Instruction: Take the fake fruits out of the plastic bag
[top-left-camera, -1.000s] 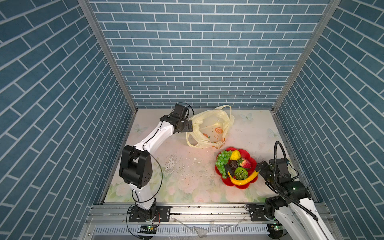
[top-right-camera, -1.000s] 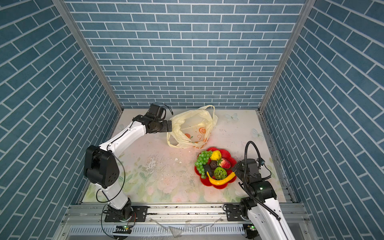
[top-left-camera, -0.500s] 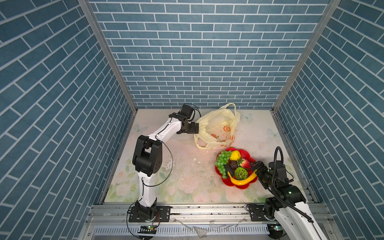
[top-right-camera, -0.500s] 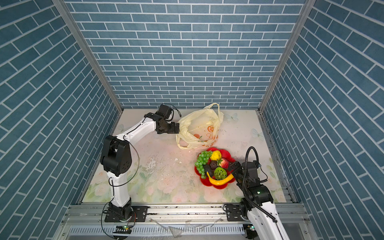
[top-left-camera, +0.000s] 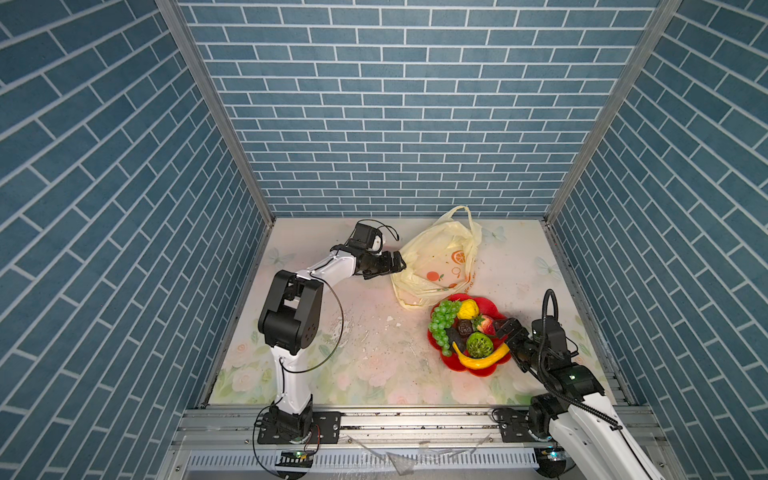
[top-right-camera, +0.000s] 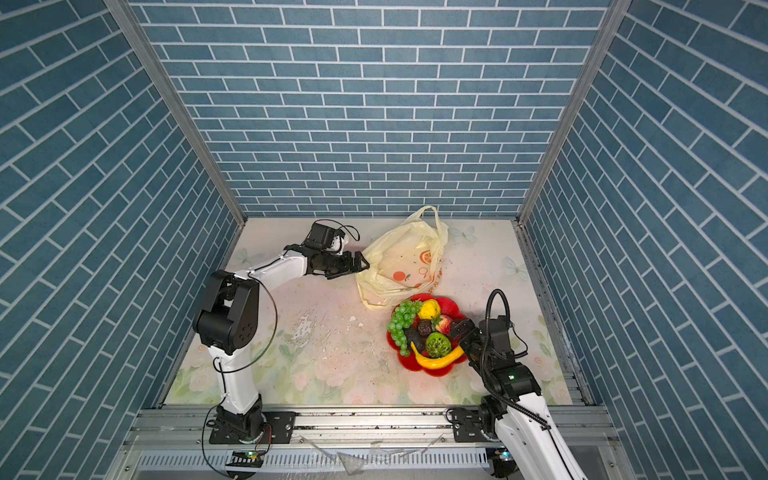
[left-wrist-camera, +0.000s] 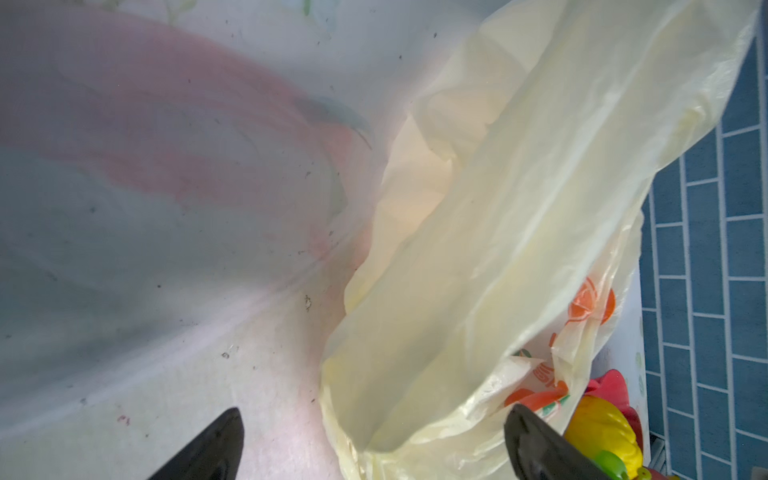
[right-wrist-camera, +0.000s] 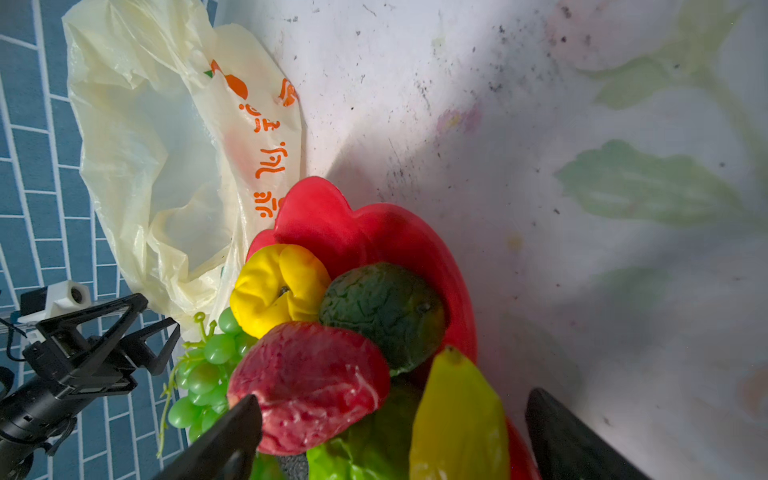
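Up at the back of the floral surface (top-left-camera: 374, 365), a little right of the middle: crumpled plastic bag (top-left-camera: 436, 257), far side close to the back wall (top-left-camera: 395, 124), near edge just beside the rim of a red plate (top-left-camera: 490, 305). Heaped on that plate, out of the bag: fake fruits (top-right-camera: 428, 309), with grapes (top-left-camera: 442, 320) hanging over the left rim, banana (top-left-camera: 482, 359) along the near rim, and yellow lump (top-left-camera: 468, 308), strawberry (top-left-camera: 484, 324), green round one (top-left-camera: 478, 344) and dark brown ones (top-left-camera: 464, 328) between. Left fingers (top-left-camera: 395, 262) spread wide at the bag's left edge, clamping nothing; in the left wrist view, the bag's open rim just ahead of the tips. Right fingers (top-left-camera: 512, 326) likewise wide and empty, low at the plate's right rim beside the strawberry. Broad bare room across the left and front of the surface; only a narrower strip between plate, bag and right wall (top-left-camera: 665, 249).
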